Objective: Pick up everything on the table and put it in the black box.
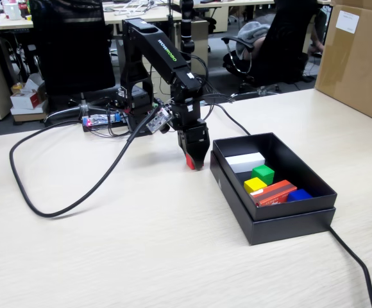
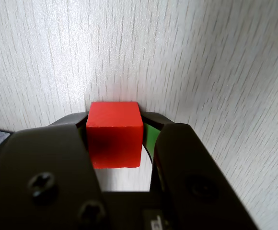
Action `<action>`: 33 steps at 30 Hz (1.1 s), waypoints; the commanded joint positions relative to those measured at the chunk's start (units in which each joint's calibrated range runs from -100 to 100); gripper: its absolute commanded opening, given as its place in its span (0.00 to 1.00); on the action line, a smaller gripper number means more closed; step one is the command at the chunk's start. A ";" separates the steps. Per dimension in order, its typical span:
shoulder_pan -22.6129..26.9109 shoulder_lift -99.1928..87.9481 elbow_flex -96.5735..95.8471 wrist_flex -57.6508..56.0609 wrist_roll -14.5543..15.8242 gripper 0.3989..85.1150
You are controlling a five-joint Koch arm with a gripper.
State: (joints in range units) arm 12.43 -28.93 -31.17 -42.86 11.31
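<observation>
Tabletop [image 1: 109, 250] of pale wood grain fills the fixed view, with the black arm [image 1: 167, 64] reaching down just left of the black box [image 1: 288, 221]. Its gripper [image 1: 192, 162] points at the table, and a sliver of the red cube [image 1: 190, 162] shows between the jaws; most of that cube is hidden by the dark jaw in front, and whether it rests on the table or hangs just above is hard to judge from here. Inside the box lie the green cube [image 1: 263, 173] and the yellow cube [image 1: 254, 185], touching or nearly so, with a white block [image 1: 245, 162] behind them, an orange-red packet [image 1: 272, 193] in front and something blue [image 1: 299, 195], half covered by the packet. A black cable [image 1: 64, 192] loops across the table.

Wrist view: the gripper [image 2: 116, 139] is clamped on the red cube [image 2: 115, 134], one jaw pressing each side. A green pad [image 2: 152, 139] peeks out beside the right jaw. The cube's underside is out of sight.
</observation>
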 commanded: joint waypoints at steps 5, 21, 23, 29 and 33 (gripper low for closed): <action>-1.95 -11.74 5.43 -6.95 -0.54 0.11; 1.71 -19.89 35.34 -17.06 -3.76 0.11; 2.30 -16.56 38.70 -15.85 -5.37 0.11; 3.13 -1.07 50.85 -14.81 -6.79 0.11; 3.61 7.99 56.01 -14.81 -6.79 0.11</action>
State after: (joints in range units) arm 15.65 -22.20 19.21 -60.05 5.20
